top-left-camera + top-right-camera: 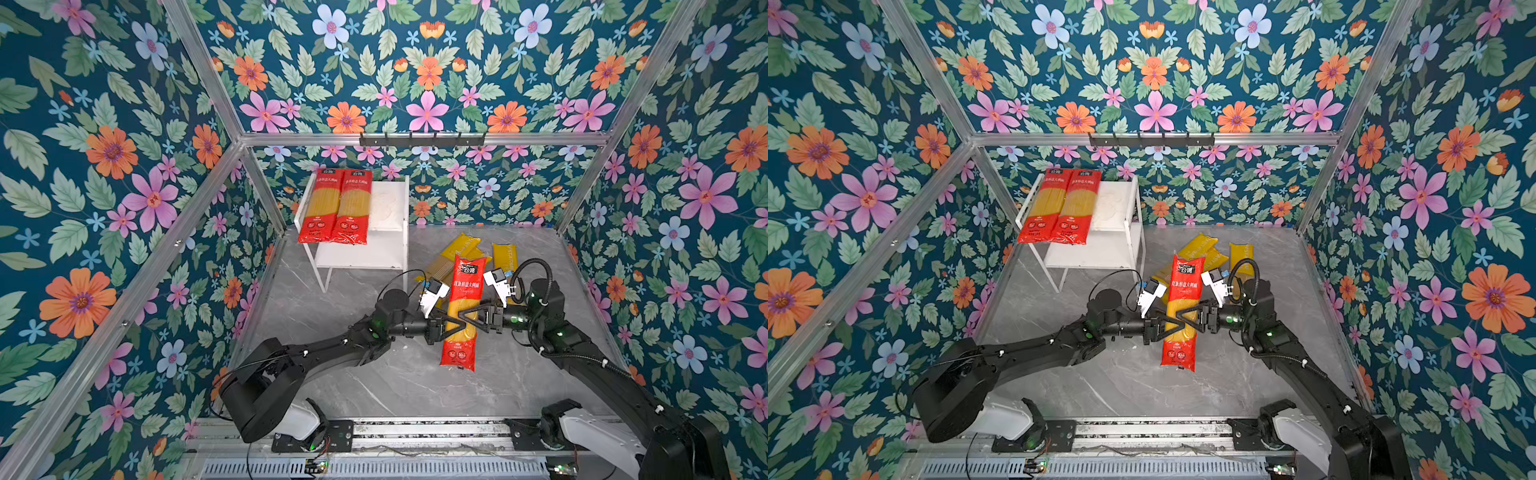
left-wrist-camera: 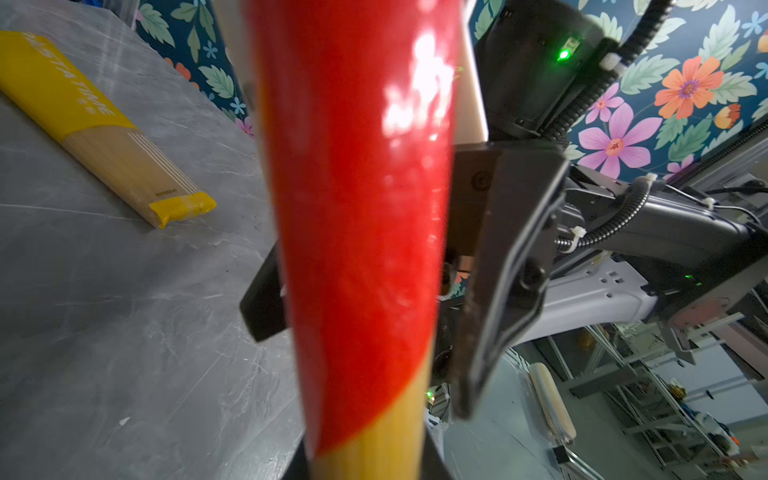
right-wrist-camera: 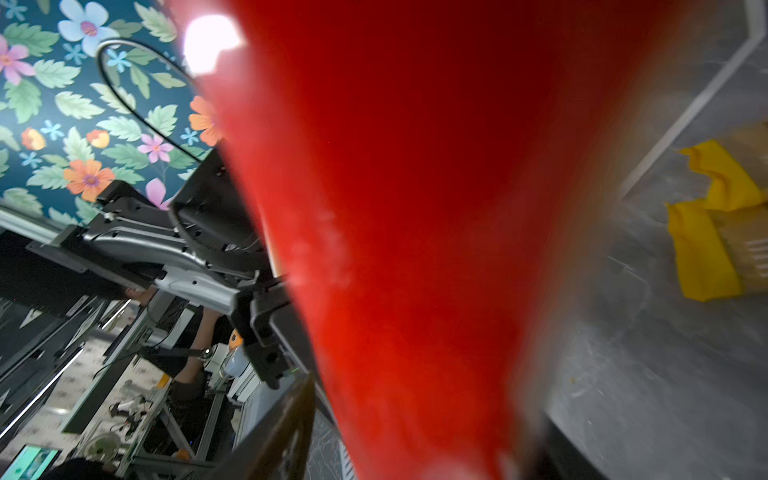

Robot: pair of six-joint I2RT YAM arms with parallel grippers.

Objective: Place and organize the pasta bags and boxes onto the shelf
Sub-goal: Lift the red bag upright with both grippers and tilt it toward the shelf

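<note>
The red pasta pack [image 1: 467, 286] is clenched in my left end effector [image 1: 455, 326], up high for the shelf [image 1: 388, 203] well beyond it. My right end effector [image 1: 467, 318] sits around it, maybe steadying; squeezing, I cannot tell.

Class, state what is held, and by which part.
Red spaghetti pack, pinched at its clear middle by the left gripper; right gripper straddles it, grip unclear.

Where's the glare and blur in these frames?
Left wrist view: white glare patches on the red pack, soft up close; yellow pack beyond is sharp. Right wrist view: red pack fills most of the frame, badly blurred, one blown-out highlight at its edge. Both top views: crisp, evenly lit.
</note>
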